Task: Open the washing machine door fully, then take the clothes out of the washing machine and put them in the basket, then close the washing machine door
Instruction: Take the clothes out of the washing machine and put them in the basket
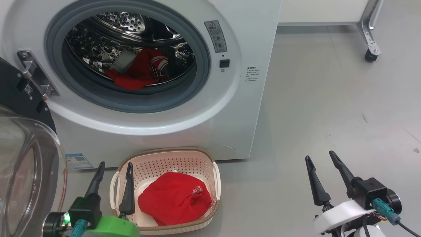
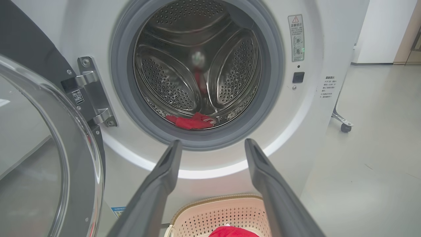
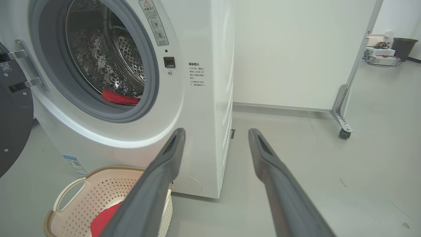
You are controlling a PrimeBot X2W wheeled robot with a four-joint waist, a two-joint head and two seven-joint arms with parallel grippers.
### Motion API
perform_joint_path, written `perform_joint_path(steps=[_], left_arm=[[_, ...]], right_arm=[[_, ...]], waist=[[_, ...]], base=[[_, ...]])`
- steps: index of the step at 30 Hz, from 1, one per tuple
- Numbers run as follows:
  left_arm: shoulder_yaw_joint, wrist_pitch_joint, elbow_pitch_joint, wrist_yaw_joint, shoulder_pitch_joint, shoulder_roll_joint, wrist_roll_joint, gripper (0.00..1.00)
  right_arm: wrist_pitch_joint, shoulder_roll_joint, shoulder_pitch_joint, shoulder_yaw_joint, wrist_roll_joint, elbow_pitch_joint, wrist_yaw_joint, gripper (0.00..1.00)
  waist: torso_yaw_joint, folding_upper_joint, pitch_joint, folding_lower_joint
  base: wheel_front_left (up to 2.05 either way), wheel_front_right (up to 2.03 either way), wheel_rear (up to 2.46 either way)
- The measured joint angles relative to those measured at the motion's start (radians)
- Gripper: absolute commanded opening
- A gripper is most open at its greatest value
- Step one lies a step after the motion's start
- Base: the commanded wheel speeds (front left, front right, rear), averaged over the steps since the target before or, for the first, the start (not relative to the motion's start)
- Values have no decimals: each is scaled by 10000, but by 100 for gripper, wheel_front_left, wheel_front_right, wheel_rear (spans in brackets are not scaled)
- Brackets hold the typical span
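Note:
The white washing machine [image 1: 250, 98] stands with its washing machine door [image 1: 23, 158] swung wide to the left, glass bowl facing me. Red clothes [image 1: 139, 70] lie at the bottom of the steel drum, also seen as clothes [image 2: 190, 121] and clothes [image 3: 118, 97]. The cream basket [image 1: 197, 156] sits on the floor before the machine with one red garment [image 1: 174, 199] in it. My left gripper [image 1: 115, 168] hovers open over the basket's left rim, empty. My right gripper [image 1: 320, 156] is open and empty over bare floor to the right.
A white panel on a metal frame with a caster [image 1: 371, 55] stands behind and to the right. Grey floor [image 1: 329, 115] stretches right of the machine. A dark bin [image 3: 403, 47] and boxes sit far off at the right.

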Motion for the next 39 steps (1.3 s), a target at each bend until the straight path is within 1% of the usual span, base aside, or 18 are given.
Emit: perform_joint_path(steps=[10, 14, 21, 29, 39], left_arm=[[-8, 0, -652, 90, 535, 36, 13, 100], [-12, 2, -884, 144, 759, 46, 15, 100], [-27, 88, -1304, 174, 890, 52, 35, 100], [-38, 180, -1678, 255, 1063, 58, 98, 100], [-77, 366, -1990, 259, 1058, 90, 150, 100]], right_arm=[[0, 25, 178, 21, 0, -146, -6, 100], [0, 25, 244, 23, 0, -209, -71, 100], [0, 27, 328, 40, 0, -334, -73, 100], [0, 23, 338, 65, 0, -441, -73, 100], [0, -25, 325, 98, -6, -729, -71, 100]], waist=[[-8, 0, -107, 0], [4, 0, -105, 0], [38, 0, -28, 0], [79, 0, 110, 0], [93, 0, 558, 0]], base=[[0, 0, 0], [0, 0, 0], [0, 0, 0], [0, 0, 0], [0, 0, 0]])
